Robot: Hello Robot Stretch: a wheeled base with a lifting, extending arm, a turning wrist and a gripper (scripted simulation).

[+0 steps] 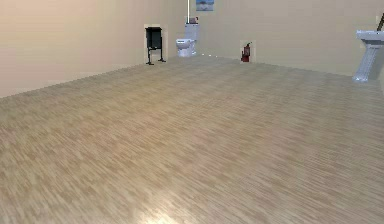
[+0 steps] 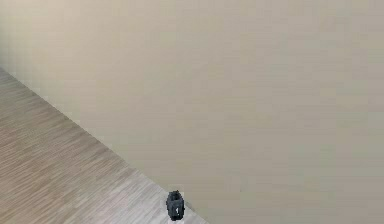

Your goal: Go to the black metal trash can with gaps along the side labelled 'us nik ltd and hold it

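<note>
Forward view: wide wood floor (image 1: 190, 150) running to beige walls. At its far edge, near the far corner, a black object (image 1: 154, 44) stands against the wall. It is upright, w/ a boxy dark upper part on thin legs that splay at the floor, and a pale patch behind it. Could be the trash can, but side gaps and label are too small to tell. Just beside it, twd the corner, is a white toilet (image 1: 186, 46), w/ a picture (image 1: 205, 5) on the wall above. Further along the far edge sits a small red item (image 1: 245, 53); at the floor's right edge, a white pedestal sink (image 1: 368, 50). Arm side view: small dark gripper (image 2: 175, 205) near the bottom, where floor meets wall (image 2: 250, 90) — fingers not made out, so can't tell their state or whether it holds anything.
</note>
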